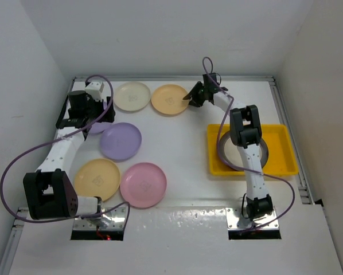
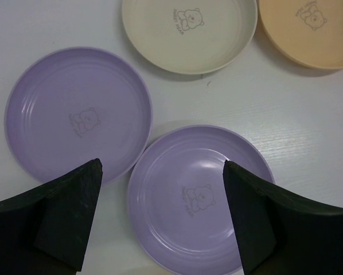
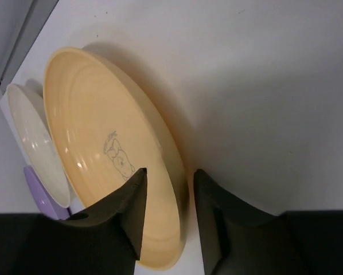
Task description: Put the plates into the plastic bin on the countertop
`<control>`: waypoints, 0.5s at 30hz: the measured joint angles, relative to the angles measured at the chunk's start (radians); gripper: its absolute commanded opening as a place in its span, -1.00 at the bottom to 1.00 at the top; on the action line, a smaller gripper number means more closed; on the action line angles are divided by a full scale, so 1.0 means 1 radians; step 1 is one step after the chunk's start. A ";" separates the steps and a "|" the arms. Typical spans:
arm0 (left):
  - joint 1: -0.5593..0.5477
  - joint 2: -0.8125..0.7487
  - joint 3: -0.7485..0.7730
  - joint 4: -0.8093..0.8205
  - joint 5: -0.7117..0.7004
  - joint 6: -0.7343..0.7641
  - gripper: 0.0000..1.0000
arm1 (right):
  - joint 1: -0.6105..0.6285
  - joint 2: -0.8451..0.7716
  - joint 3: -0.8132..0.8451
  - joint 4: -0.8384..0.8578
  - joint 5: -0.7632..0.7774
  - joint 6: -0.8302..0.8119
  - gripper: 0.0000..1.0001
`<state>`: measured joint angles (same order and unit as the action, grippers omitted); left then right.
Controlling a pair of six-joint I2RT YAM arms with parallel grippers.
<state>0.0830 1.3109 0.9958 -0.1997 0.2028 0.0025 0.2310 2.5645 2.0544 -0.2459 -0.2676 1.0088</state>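
My right gripper [image 1: 188, 96] [image 3: 170, 172] is at the back, astride the right rim of an orange-yellow plate [image 1: 169, 98] [image 3: 97, 132]. One finger is over the plate's inside, the other just outside, with a narrow gap still showing. My left gripper [image 1: 85, 112] [image 2: 163, 172] hangs open above two lilac plates [image 2: 74, 109] [image 2: 194, 195], holding nothing. A cream plate [image 1: 132, 95] lies between the arms. The yellow plastic bin [image 1: 286, 160] at the right holds a cream plate [image 1: 268, 150] resting in a dark gray one, partly hidden by my right arm.
Another orange-yellow plate [image 1: 97, 179] and a pink plate [image 1: 143, 184] lie near the front left of the white countertop [image 1: 183, 143]. White walls close in the back and both sides. A purple cable loops off the left arm.
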 measured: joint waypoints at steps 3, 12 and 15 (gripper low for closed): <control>0.012 0.001 0.000 -0.002 0.000 0.003 0.76 | 0.018 -0.001 -0.040 0.030 0.053 0.035 -1.00; 0.053 0.002 0.002 -0.022 0.022 0.007 0.76 | 0.035 -0.117 -0.187 0.018 0.157 0.018 -1.00; 0.081 0.019 0.007 -0.055 0.051 -0.023 0.56 | 0.008 -0.275 -0.301 -0.062 0.174 -0.074 -1.00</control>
<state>0.1638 1.3300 1.0031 -0.2546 0.2539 -0.0200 0.2394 2.2890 1.7535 -0.3080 -0.0937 0.9344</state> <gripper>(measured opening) 0.855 0.017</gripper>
